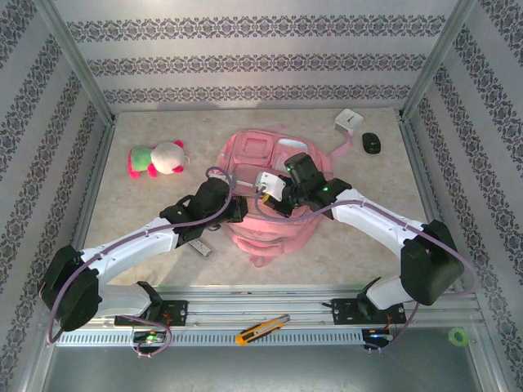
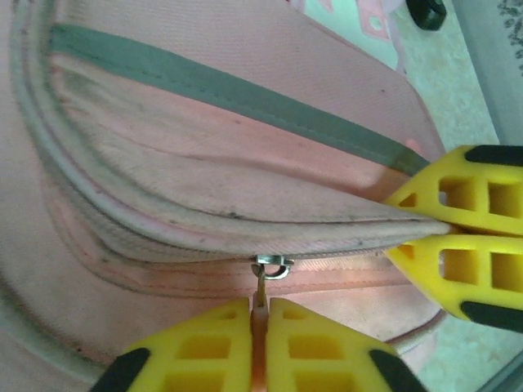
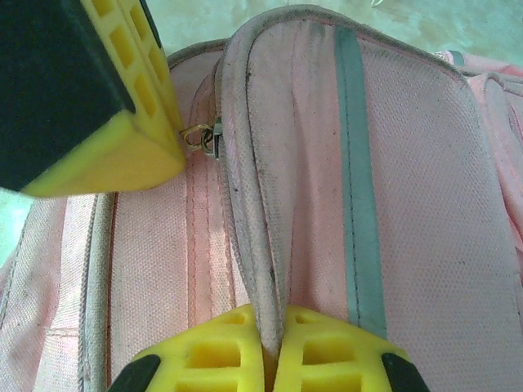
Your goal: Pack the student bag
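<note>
The student bag (image 1: 278, 237) lies flat in the middle of the table, a large pink fabric backpack with a grey-green stripe (image 3: 353, 163). My left gripper (image 2: 259, 309) is shut on the pink pull tab hanging from the metal zip slider (image 2: 272, 265). The bag's piped seam edge (image 3: 253, 204) is pinched in my shut right gripper (image 3: 274, 320). From the left wrist view, the right gripper (image 2: 409, 220) holds that edge just to the right of the slider. From the right wrist view, one left finger (image 3: 139, 131) sits against the slider (image 3: 206, 137). The two grippers are close together over the bag.
A pink, white and green plush toy (image 1: 157, 159) lies at the back left. A white box (image 1: 348, 121) and a small black object (image 1: 372, 144) sit at the back right. A yellow cutter (image 1: 261, 329) rests on the front rail, with a green ring (image 1: 460, 336) at its far right.
</note>
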`<state>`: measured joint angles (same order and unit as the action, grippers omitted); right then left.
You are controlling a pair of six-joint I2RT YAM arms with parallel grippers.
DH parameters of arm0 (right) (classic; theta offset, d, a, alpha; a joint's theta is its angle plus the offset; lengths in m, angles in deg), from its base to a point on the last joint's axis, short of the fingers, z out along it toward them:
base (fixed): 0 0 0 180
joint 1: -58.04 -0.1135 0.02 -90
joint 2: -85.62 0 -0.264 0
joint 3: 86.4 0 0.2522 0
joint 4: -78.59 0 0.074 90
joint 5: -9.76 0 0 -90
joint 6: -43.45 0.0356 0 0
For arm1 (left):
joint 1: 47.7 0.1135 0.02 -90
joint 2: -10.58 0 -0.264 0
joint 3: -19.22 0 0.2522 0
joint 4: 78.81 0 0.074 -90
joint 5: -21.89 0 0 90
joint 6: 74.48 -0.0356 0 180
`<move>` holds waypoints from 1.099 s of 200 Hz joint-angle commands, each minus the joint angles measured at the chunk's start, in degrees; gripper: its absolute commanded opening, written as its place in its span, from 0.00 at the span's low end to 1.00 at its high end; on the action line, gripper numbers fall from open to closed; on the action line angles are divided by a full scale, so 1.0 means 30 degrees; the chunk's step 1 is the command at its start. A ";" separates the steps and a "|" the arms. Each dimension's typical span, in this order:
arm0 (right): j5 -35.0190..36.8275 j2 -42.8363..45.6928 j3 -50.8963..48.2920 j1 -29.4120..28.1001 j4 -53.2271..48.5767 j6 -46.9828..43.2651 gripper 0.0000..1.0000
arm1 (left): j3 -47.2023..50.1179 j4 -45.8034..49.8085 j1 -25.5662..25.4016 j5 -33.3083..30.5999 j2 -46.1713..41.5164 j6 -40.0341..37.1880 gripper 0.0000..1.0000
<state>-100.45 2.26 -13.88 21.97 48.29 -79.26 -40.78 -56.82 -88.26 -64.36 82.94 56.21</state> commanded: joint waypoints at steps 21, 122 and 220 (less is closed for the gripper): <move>-0.3008 0.1774 0.0219 0.0893 0.0450 -0.0086 0.00 | 0.0164 0.2360 0.0611 -0.1918 -0.0916 -0.1219 0.00; -0.4947 0.2357 0.0453 0.2644 -0.1987 -0.1765 0.00 | 0.0478 0.1834 0.2451 0.1094 -0.1937 -0.4833 0.00; 0.1961 -0.0022 0.1775 -0.2014 0.0610 0.1085 0.59 | 0.0501 0.0219 0.2474 0.4382 -0.2060 -0.4791 0.00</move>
<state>-99.84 5.83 -10.47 16.13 46.30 -78.72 -39.51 -52.34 -80.95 -55.99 77.67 42.70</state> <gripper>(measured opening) 0.582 0.039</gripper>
